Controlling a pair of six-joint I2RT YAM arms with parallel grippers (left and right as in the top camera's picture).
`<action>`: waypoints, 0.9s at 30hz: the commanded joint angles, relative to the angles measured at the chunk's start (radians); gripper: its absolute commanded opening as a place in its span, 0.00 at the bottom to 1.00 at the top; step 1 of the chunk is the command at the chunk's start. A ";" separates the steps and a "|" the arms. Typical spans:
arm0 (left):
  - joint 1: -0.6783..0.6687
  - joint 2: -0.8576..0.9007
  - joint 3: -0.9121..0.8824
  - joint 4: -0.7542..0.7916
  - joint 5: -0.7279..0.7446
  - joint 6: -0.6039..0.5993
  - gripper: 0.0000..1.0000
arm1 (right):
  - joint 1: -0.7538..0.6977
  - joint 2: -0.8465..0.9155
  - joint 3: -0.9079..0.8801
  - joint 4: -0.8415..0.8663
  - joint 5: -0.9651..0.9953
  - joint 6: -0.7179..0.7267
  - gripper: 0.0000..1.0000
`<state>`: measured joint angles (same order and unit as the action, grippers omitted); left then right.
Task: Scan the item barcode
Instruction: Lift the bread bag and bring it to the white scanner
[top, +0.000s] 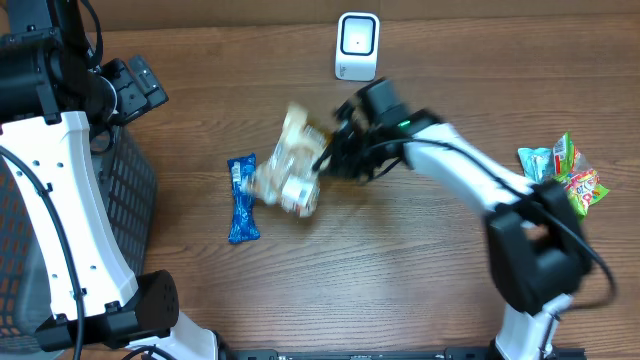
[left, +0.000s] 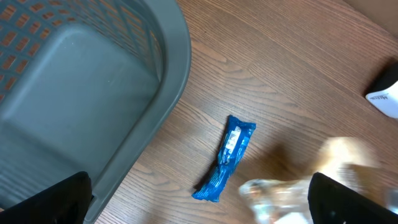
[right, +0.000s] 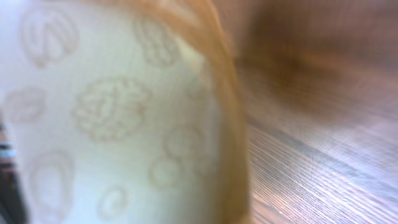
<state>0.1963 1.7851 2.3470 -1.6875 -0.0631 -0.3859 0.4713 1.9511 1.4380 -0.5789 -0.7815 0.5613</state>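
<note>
Presenting the packet (top: 288, 168) squarely to the scanner (top: 357, 46) looks like the step in hand. To do it well, the printed code has to face the scanner's window flat on, without crumpled film or a finger across it, and be held steady for a moment rather than swept past. No barcode can be made out on the packet. It is blurred in every view, and the right wrist camera shows only cream film with a pale nut pattern. The wrist may therefore need to roll the packet until the code turns up. The grip looks to be on one edge, so the loose end can sag or swing, and a slow, level carry would suit it.

The right hand (top: 326, 160) is closed on the packet, which juts from its fingers on the side away from the scanner. Hand and packet sit nearer the robot than the scanner and a little to its left, with bare bench (top: 420, 260) between them and the scanner. The packet is clear of the bench.

The left hand (left: 202, 204) is spread wide and holds nothing. It hangs far to the scanner's left, beside the grey basket (left: 168, 74). A blue bar (top: 241, 198) lies left of the packet, farther from the scanner, and bright wrappers (top: 566, 176) lie well off to the scanner's right.
</note>
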 joint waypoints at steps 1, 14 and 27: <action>0.000 0.008 -0.006 -0.002 0.008 0.005 1.00 | -0.079 -0.168 0.004 0.040 -0.024 0.110 0.04; 0.000 0.008 -0.006 -0.002 0.008 0.005 1.00 | -0.188 -0.393 0.004 0.155 0.205 0.205 0.04; 0.000 0.008 -0.006 -0.002 0.008 0.004 1.00 | -0.197 -0.406 0.004 0.274 0.315 0.209 0.04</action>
<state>0.1963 1.7851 2.3470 -1.6875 -0.0631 -0.3859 0.2810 1.5864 1.4368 -0.3088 -0.5346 0.7670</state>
